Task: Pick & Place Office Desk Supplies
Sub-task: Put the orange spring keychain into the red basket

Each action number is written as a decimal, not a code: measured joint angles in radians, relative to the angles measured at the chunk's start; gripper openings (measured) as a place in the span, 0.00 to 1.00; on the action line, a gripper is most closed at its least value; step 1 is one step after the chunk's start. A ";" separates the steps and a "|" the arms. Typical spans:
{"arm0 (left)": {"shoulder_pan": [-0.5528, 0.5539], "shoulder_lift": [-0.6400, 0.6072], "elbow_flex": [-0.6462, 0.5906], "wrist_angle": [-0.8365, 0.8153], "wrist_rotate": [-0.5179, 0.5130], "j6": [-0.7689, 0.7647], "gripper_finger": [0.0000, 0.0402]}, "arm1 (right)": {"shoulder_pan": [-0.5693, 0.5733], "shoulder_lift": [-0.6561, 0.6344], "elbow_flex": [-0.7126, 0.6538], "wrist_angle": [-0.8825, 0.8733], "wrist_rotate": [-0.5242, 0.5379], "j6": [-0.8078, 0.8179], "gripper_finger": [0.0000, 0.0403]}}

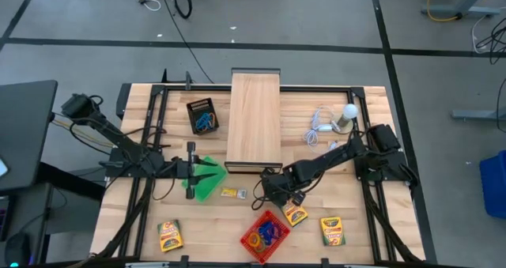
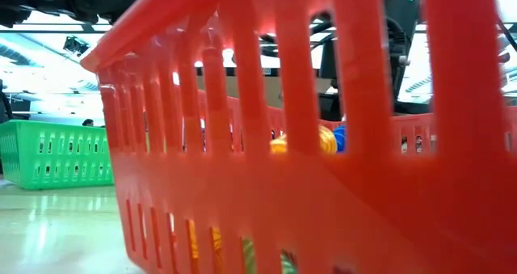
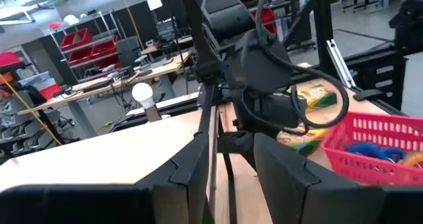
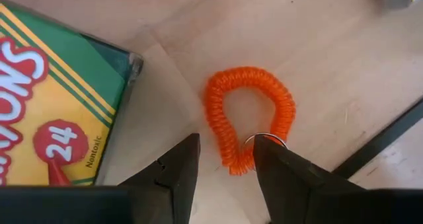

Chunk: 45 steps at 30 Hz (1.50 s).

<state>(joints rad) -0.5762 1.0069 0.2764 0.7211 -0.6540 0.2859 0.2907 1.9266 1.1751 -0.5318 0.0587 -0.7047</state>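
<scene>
Hovering low over the table (image 1: pixel 134 213), the right gripper (image 4: pixel 225 168) has its 2 fingers apart with nothing between them, and the orange coiled loop (image 4: pixel 248 115) lies flat on the wood directly ahead of the fingertips. In the right wrist view the near end of the loop, where a small metal ring sits, lies right at the inner edge of 1 finger, so the loop is slightly off-centre toward that finger rather than squarely in the gap. Its long axis runs away from the gripper, roughly in line with the fingers' reach. A crayon box (image 4: pixel 56 95) lies just beside the loop on the other side, apart from it.

From above, the right gripper (image 1: pixel 273 187) is between the wooden box (image 1: pixel 254 118) and the red basket (image 1: pixel 247 238), which already holds several loops. The left gripper (image 1: pixel 190 170) waits by the green basket (image 1: pixel 207 179), fingers parted and empty, well apart from the orange loop. The right arm is clearly the nearer; a small sideways shift looks needed before closing.
</scene>
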 joint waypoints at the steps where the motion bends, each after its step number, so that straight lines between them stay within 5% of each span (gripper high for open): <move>1: 0.004 0.000 0.000 -0.001 -0.001 -0.004 0.32 | 0.001 0.000 0.000 0.001 -0.006 -0.007 0.38; 10: 0.039 0.000 0.000 -0.008 0.003 -0.009 0.32 | 0.036 0.000 -0.003 -0.005 0.076 -0.034 0.04; 35: 0.043 0.000 0.000 -0.015 0.004 -0.014 0.32 | 0.134 -0.008 0.010 0.142 0.453 0.002 0.00; 45: 0.043 0.018 0.000 -0.022 0.004 -0.035 0.32 | 0.161 -0.031 0.084 0.164 0.459 0.000 0.00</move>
<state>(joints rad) -0.5331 1.0246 0.2768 0.6993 -0.6505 0.2504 0.4522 1.8961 1.2596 -0.3682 0.5180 -0.7043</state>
